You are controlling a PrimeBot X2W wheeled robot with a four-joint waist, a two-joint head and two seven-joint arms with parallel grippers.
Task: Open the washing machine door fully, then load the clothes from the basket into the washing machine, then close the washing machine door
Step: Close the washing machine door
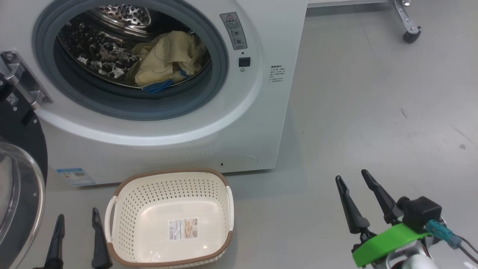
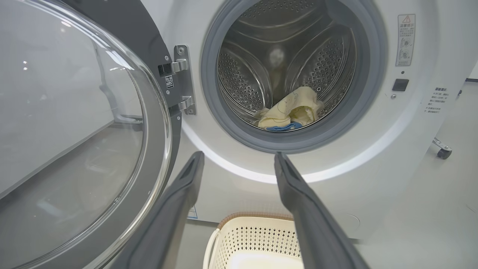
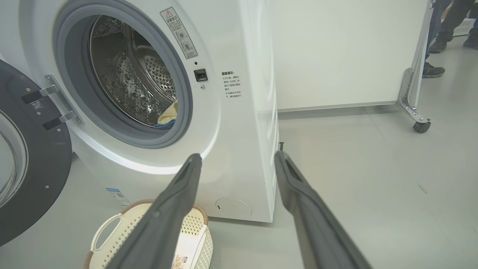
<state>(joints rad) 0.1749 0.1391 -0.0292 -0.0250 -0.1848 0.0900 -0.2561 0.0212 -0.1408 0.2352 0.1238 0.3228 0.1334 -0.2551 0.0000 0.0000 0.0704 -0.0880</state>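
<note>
Found left gripper (image 1: pixel 78 213) at the lower left of the head view with jaws spread wide and gripping nothing, just beside the left white handle (image 1: pixel 108 220) of the basket (image 1: pixel 168 173). Found right gripper (image 1: pixel 351 174) at the lower right, likewise wide and gripping nothing, poised over grey floor (image 1: pixel 373 112) well apart from the basket; noted a green collar (image 1: pixel 388 241) behind its fingers. Saw the basket upright on the floor just in front of the washing machine (image 1: pixel 261 112), with its bare bottom and label sticker (image 1: pixel 183 228) in plain sight. Saw the washing machine door (image 1: pixel 22 138) swung wide to the left on a metal hinge (image 1: pixel 22 78), with black ring and clear glass bowl at the left edge of the head view. Located the clothes (image 1: pixel 168 59) inside the perforated steel drum (image 1: pixel 101 56), heaped at its lower right behind the grey rubber gasket (image 1: pixel 130 108): pale yellow fabric on top, a small blue cloth piece (image 1: pixel 157 88) peeking out at the front edge. Noted a blue energy sticker (image 1: pixel 75 176) at the lower front corner, near the door's rim. Picked out, through the right wrist view, a white panel (image 3: pixel 336 56) on a caster (image 3: pixel 421 127) beyond the machine and a person's shoe (image 3: pixel 433 70) past it.
</note>
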